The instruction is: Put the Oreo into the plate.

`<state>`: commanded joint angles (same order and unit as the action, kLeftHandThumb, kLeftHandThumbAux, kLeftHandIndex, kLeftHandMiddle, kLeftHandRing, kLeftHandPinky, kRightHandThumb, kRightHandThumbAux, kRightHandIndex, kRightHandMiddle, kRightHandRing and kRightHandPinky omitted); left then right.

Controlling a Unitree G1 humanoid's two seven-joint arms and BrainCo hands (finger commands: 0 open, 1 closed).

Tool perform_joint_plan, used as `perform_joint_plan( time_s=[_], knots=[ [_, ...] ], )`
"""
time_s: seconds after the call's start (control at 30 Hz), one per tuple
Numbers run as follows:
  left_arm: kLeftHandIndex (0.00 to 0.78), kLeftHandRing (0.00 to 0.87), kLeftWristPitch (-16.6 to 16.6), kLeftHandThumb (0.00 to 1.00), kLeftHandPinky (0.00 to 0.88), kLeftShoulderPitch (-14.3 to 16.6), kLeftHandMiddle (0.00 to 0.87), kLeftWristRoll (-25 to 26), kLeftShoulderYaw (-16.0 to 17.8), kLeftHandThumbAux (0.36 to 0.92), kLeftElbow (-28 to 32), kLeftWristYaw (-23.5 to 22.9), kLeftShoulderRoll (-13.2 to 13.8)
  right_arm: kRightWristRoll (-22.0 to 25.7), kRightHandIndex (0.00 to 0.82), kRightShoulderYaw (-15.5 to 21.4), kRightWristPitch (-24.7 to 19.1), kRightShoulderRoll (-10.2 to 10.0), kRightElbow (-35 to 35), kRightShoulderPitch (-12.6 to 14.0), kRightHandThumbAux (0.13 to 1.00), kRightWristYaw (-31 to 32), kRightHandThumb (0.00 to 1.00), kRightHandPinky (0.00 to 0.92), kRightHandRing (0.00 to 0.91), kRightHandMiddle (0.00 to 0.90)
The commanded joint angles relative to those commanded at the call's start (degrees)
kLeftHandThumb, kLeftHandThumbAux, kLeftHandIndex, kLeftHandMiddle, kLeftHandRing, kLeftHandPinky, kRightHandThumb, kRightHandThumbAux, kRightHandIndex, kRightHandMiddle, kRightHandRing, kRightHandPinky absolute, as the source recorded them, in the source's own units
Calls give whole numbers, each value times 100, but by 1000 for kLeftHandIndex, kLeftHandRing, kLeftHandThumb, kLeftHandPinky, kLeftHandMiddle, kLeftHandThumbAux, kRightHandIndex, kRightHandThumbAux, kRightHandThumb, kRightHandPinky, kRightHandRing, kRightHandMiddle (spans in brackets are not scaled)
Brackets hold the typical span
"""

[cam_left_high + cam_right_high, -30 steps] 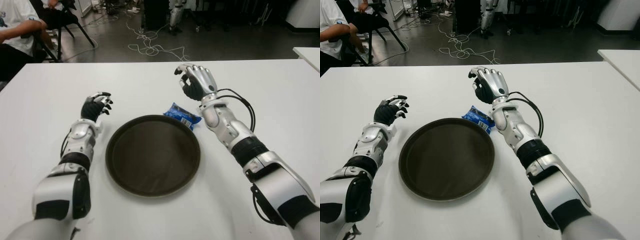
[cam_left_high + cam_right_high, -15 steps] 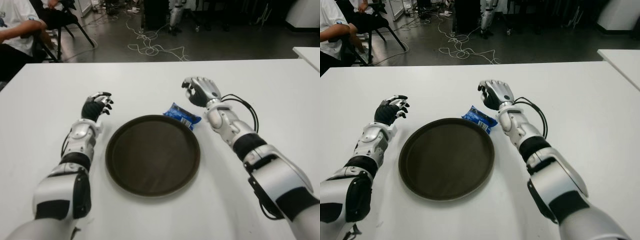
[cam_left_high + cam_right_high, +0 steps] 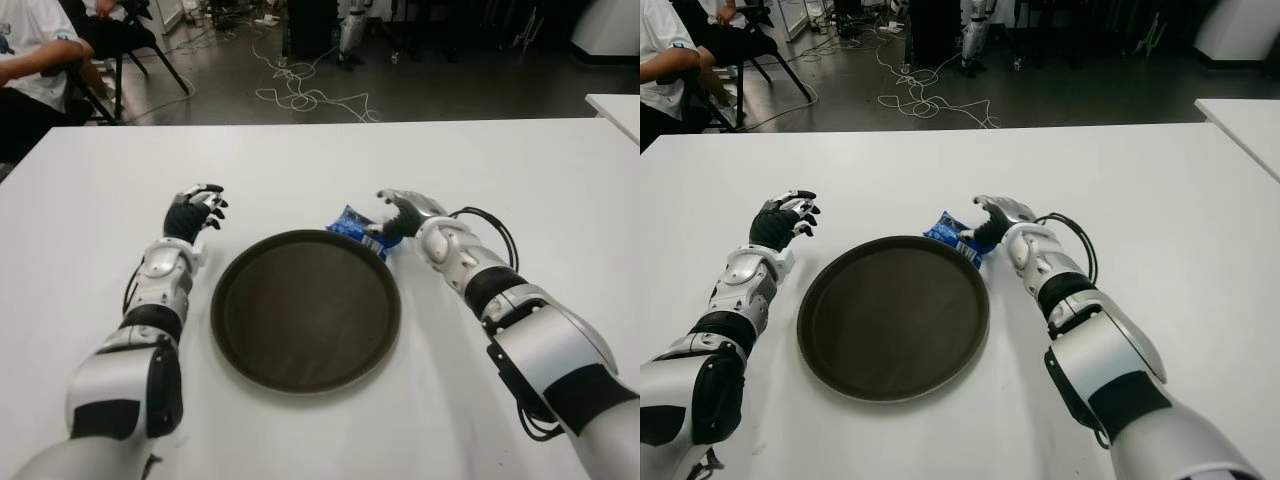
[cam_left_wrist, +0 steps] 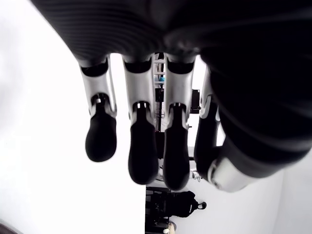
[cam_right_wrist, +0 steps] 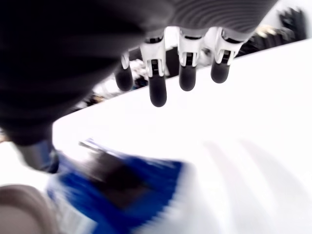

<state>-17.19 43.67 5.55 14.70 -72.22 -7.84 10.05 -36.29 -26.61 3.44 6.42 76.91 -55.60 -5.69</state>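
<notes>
Right robot hand (image 3: 400, 212) lowered, fingers spread, over the Oreo packet (image 3: 362, 231).

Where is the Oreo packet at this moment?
The blue Oreo packet lies on the white table, at the plate's far right rim, with the open right hand over it.

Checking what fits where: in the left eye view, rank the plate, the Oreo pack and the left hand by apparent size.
1. Plate, by far the largest.
2 and 3. Left hand and Oreo pack look alike in size; the right hand partly covers the pack, so no ranking.
</notes>
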Motion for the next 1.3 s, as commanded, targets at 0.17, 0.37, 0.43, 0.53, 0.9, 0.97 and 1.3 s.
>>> perform_joint_plan(
  time_s=[0.17, 0.37, 0.43, 0.53, 0.9, 0.97, 1.3],
  knots=[
    [426, 618, 2, 698, 655, -1, 587, -4, -7, 713, 8, -25, 3, -59, 0, -63, -227, 29, 27, -10, 367, -54, 0, 0, 0, 0],
    [427, 621, -6, 698, 652, -2, 596, -37, -35, 713, 7, -23, 10, -122, 0, -100, -369, 49, 43, -16, 338, -75, 0, 0, 0, 0],
    [427, 622, -12, 698, 652, -2, 598, -46, -39, 714, 3, -10, 9, -142, 0, -104, -393, 67, 52, -17, 337, -65, 2, 0, 0, 0],
    [427, 623, -22, 697, 655, -1, 600, -57, -43, 714, -3, 6, 8, -163, 0, -113, -422, 82, 65, -13, 334, -68, 1, 0, 0, 0],
    [426, 617, -22, 699, 657, 6, 585, -42, -30, 714, -13, 3, 11, -157, 0, -117, -436, 87, 78, 38, 304, -218, 0, 0, 0, 0],
    [426, 617, -29, 699, 658, 5, 586, -38, -27, 714, -11, -7, 11, -155, 0, -116, -441, 81, 76, 41, 298, -239, 0, 0, 0, 0],
    [427, 632, -13, 698, 675, 15, 603, -50, -44, 713, -3, -7, -2, -119, 0, -82, -571, 71, 109, 62, 332, -300, 0, 0, 0, 0]
  ],
)
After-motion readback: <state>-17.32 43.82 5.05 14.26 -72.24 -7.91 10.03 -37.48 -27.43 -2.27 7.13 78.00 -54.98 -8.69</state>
